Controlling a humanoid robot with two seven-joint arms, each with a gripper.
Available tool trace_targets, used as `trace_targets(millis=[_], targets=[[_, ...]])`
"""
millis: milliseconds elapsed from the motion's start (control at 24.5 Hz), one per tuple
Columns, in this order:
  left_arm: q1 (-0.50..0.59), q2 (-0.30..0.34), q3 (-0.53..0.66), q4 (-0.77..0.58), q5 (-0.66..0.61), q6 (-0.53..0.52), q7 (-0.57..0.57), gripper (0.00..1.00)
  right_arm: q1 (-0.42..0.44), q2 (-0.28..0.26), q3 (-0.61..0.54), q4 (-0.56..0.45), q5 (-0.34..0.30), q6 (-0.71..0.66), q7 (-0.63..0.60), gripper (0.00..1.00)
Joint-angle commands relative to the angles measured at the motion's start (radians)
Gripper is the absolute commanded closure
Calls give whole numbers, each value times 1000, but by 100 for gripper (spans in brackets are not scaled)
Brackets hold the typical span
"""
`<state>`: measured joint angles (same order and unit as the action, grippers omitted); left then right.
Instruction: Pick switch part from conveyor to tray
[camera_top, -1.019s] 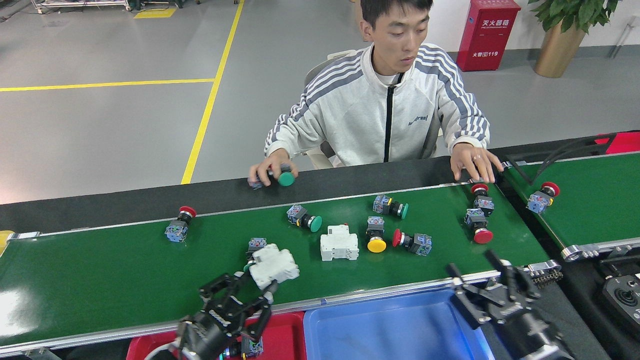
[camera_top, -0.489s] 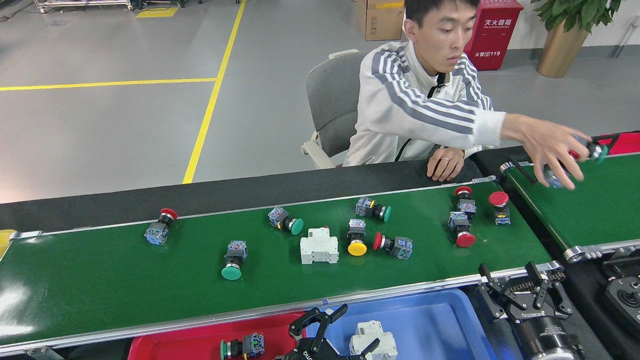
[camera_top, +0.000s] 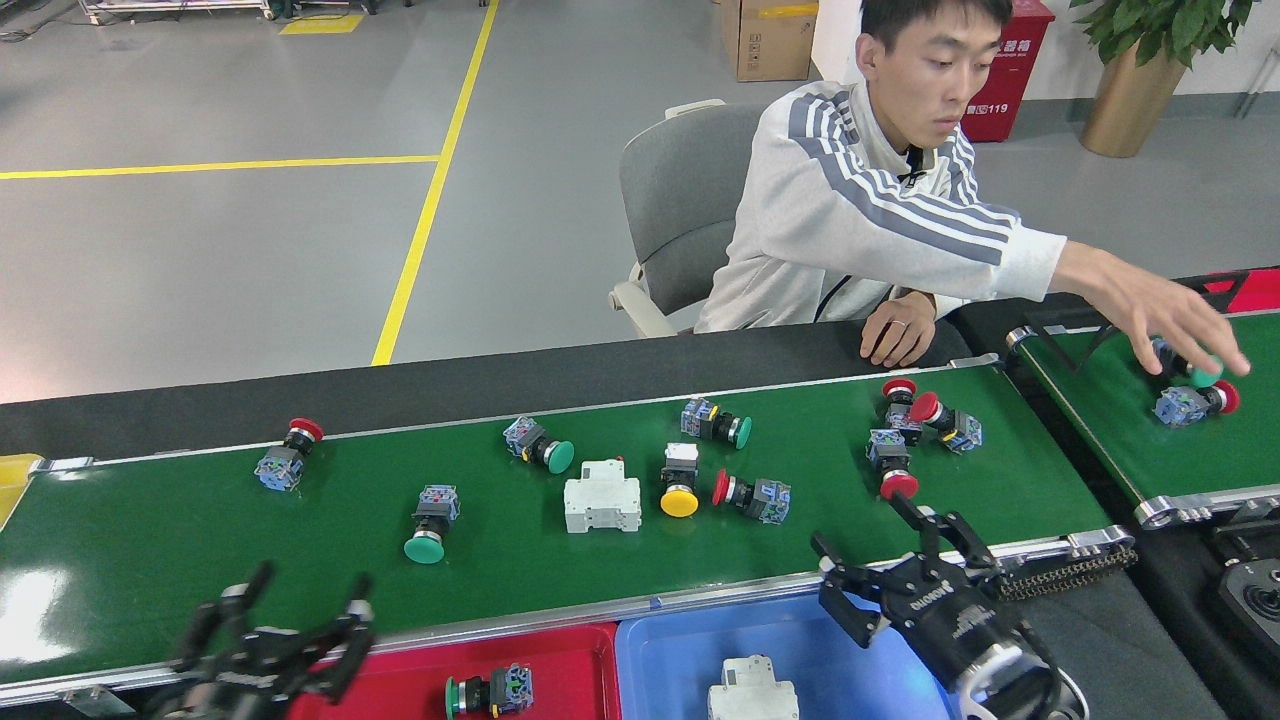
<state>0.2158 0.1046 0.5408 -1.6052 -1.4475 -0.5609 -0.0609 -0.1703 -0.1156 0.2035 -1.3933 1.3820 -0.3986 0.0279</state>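
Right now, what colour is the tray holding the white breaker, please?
Blue, in the head view: the tray holds the white breaker.

Long dark-green flat conveyor belt (camera_top: 200, 540): bare stretch at 9 o'clock, open passage there. Centre crowded by white rectangular breaker block (camera_top: 601, 496) and yellow-capped push-button switch (camera_top: 679, 484), just beside each other. At 3 o'clock, red-capped switches (camera_top: 900, 440) clustered. Person's outstretched arm (camera_top: 1120, 290) barred the 2 o'clock side.

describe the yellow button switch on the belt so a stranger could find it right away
Start at the conveyor, the long dark-green belt, and go to its middle, where a white breaker block lies. Just right of that block is the yellow button switch. It has the only yellow cap; its neighbours' caps are red or green.
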Motion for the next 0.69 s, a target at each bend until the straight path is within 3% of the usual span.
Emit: trace_targets(millis=[0, 285, 489, 611, 652], targets=[[7, 18, 48, 22, 12, -67, 9, 1, -41, 4, 45, 42, 2, 4, 10, 2], [-27, 53, 62, 76, 16, -63, 9, 1, -127, 68, 94, 158, 9, 12, 13, 2], [-161, 104, 59, 177, 13, -60, 9, 1, -224, 128, 154, 284, 12, 66, 12, 2], [-282, 175, 44, 332, 7, -60, 9, 1, -285, 168, 217, 369, 17, 93, 10, 20], [-329, 193, 27, 402, 6, -60, 12, 1, -305, 172, 258, 392, 23, 98, 10, 35]])
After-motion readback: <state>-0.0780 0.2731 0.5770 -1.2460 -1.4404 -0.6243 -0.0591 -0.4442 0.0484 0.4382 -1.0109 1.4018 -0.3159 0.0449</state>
